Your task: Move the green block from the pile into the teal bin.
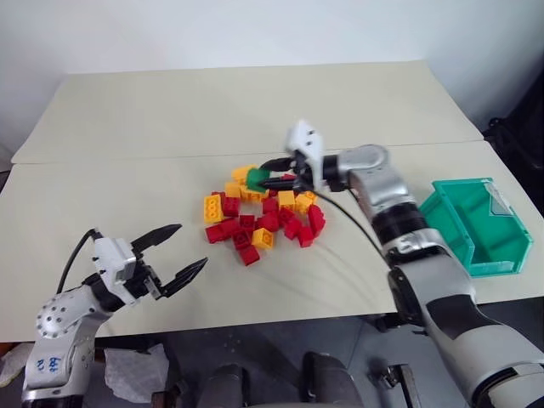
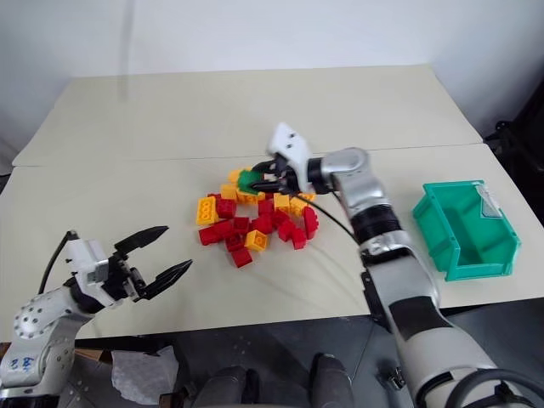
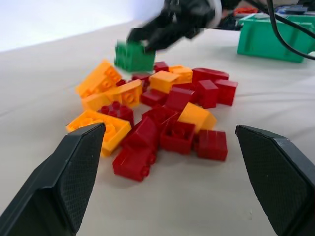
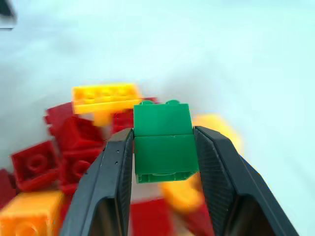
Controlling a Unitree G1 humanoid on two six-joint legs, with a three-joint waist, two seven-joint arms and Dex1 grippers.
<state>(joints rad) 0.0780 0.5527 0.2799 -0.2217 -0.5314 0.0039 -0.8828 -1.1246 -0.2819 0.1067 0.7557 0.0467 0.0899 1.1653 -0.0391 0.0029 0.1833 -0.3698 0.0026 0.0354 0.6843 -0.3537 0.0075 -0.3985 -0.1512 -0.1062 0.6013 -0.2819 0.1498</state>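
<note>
The green block (image 4: 163, 140) is clamped between the two black fingers of my right gripper (image 1: 270, 176), which is shut on it and holds it just above the far side of the pile (image 1: 259, 214) of red and yellow-orange bricks. The same green block (image 3: 133, 56) hangs over the heap in the left wrist view. The teal bin (image 1: 476, 225) stands on the table at the right, apart from the pile. My left gripper (image 1: 180, 252) hovers open near the table's front left edge, nothing between its fingers.
The cream table (image 1: 238, 110) has a seam running across it behind the pile. A black cable (image 1: 361, 229) trails from my right wrist over the table. Crumpled white plastic (image 1: 136, 374) lies on the floor below the front edge.
</note>
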